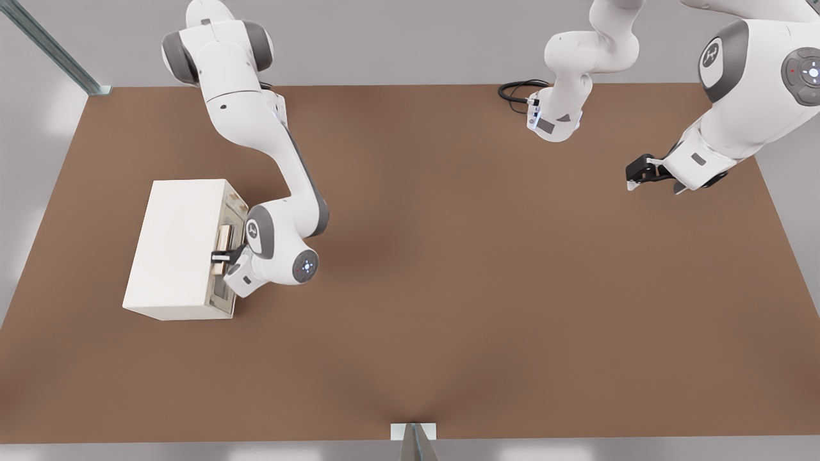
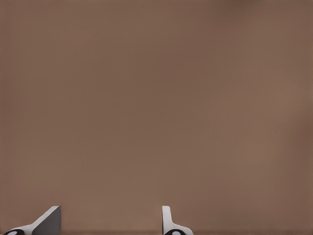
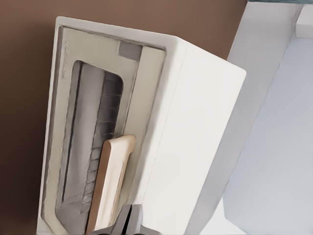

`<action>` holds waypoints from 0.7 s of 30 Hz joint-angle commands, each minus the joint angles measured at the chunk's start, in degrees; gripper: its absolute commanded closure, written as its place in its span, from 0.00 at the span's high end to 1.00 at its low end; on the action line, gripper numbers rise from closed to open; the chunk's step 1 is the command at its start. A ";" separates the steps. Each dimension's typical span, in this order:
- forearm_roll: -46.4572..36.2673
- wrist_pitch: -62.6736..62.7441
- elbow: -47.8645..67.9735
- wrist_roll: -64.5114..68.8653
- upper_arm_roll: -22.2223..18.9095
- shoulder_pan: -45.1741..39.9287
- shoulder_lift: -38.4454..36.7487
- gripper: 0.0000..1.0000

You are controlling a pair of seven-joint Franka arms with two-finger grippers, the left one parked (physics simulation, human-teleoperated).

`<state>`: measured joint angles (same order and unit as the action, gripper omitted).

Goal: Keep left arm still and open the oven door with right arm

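The cream-white oven [image 1: 176, 246] lies on the brown table [image 1: 448, 288] at the front view's left. Its oven door [image 1: 225, 291] faces the front view's right, and the door [image 3: 93, 137] with its greyish window sits flush in the oven's front. A tan bar handle [image 1: 223, 238] runs along the door. The working arm [image 1: 282, 166] reaches down from the back. Its gripper [image 1: 221, 257] is right at the handle, with a black finger across the bar. In the right wrist view the gripper [image 3: 129, 223] looks shut, its fingers pressed together beside the handle [image 3: 112, 176].
The other arm hangs at the front view's right with its gripper [image 1: 644, 171] above the table. A black cable [image 1: 516, 93] coils at the back edge. A metal post [image 1: 51, 48] stands at the back left corner.
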<state>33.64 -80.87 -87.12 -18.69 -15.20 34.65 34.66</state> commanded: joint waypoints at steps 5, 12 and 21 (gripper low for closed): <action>-0.06 -0.69 -2.96 -4.77 0.43 0.33 -0.82 0.21; -0.33 -0.34 -4.28 -4.86 0.43 -0.38 -0.65 0.21; -0.24 0.36 -5.42 -4.95 0.43 -0.02 -0.03 0.21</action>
<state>33.38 -80.92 -92.55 -22.04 -14.75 34.52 34.66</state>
